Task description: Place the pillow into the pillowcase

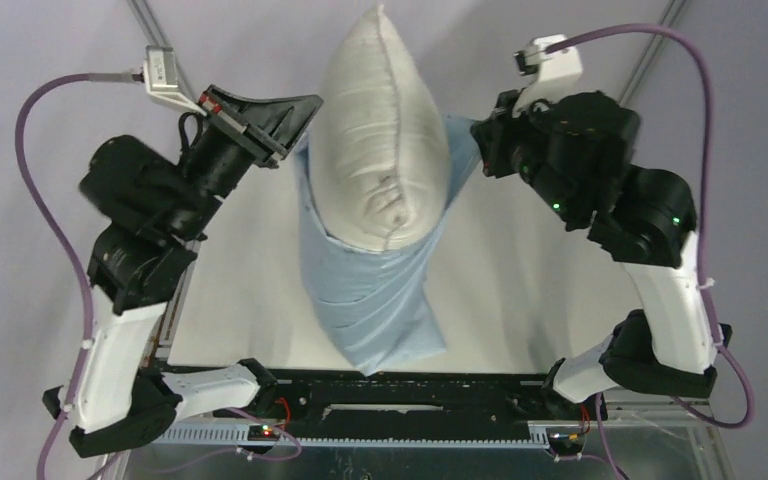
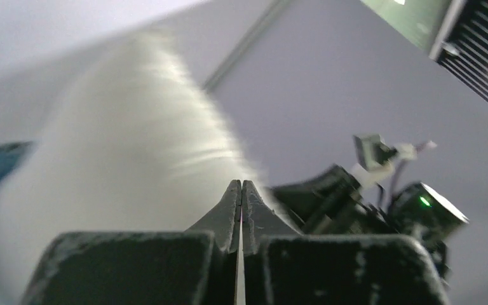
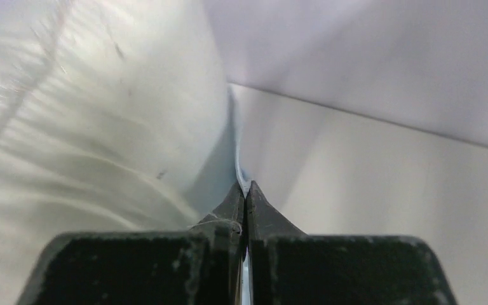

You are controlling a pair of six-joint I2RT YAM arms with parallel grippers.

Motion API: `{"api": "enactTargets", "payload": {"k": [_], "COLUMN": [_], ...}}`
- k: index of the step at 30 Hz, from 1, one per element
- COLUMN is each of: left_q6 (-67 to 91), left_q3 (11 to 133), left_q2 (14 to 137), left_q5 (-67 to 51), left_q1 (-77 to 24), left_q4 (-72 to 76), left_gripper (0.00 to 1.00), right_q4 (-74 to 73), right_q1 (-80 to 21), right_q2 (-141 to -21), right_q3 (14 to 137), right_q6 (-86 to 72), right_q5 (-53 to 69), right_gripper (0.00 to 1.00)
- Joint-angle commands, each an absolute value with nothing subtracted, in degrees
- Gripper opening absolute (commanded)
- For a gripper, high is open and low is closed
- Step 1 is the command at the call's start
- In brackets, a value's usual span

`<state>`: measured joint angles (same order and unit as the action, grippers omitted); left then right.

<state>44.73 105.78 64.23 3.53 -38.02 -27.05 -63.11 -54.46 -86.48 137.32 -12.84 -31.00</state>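
The plump white pillow (image 1: 380,130) stands on end at the table's middle, its lower part inside the light blue pillowcase (image 1: 375,300), its top bare. My right gripper (image 1: 475,132) is shut on the pillowcase's right opening edge; in the right wrist view the blue cloth (image 3: 221,162) runs into the closed tips (image 3: 246,185) beside the pillow (image 3: 70,127). My left gripper (image 1: 312,105) is at the pillow's upper left, just above the case's left edge. In the left wrist view its jaws (image 2: 241,184) are shut with no cloth seen between them; the pillow (image 2: 133,159) is blurred behind.
The white table (image 1: 520,280) lies under the cloth. A black rail (image 1: 410,390) with the arm bases runs along the near edge. Purple cables (image 1: 35,170) loop beside both arms. Grey frame bars (image 1: 150,25) stand at the back.
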Motion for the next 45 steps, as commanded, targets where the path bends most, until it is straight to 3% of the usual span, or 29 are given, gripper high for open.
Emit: {"api": "enactTargets", "payload": {"k": [1, 4, 8, 13, 15, 19, 28, 37, 45], "left_q6": [38.7, 37.3, 35.5, 39.3, 41.8, 43.1, 42.9, 39.4, 37.2], "left_q3": [110.9, 117.3, 128.6, 101.8, 93.5, 84.2, 86.1, 92.9, 94.8], "left_q2": [66.8, 66.8, 70.3, 58.9, 55.2, 52.3, 53.7, 61.3, 65.6], "left_q5": [6.8, 8.3, 18.1, 24.9, 23.6, 16.1, 15.0, 13.5, 16.3], "left_q1": [-46.4, -48.4, -48.4, -47.0, -44.3, -39.5, -39.5, -40.1, -40.5], "left_q4": [-30.7, -30.9, -44.0, -40.9, -40.7, -38.7, -40.4, -43.0, -48.0], "left_gripper": [0.00, 0.00, 0.00, 0.03, 0.20, 0.43, 0.77, 0.83, 0.61], "right_q4": [-44.8, -46.6, -47.6, -44.5, -43.9, -43.0, -44.4, -45.2, -46.0], "right_q1": [-50.1, -46.0, -47.5, -46.5, -45.9, -45.6, -46.2, -48.5, -49.0], "right_q2": [-80.6, -81.7, -79.6, -72.8, -70.1, -65.6, -64.5, -65.7, -65.2], "right_q3": [139.4, 140.7, 134.4, 117.3, 112.3, 105.9, 103.0, 102.8, 102.5], "right_q6": [-8.4, -11.6, -13.4, -15.6, -16.9, -19.2, -20.8, -20.5, -20.2], "right_q5": [-28.6, -23.3, -21.8, -17.0, -16.1, -13.9, -13.0, -14.2, -15.3], "right_gripper": [0.00, 0.00, 0.00, 0.00, 0.00, 0.00, 0.00, 0.00, 0.00]}}
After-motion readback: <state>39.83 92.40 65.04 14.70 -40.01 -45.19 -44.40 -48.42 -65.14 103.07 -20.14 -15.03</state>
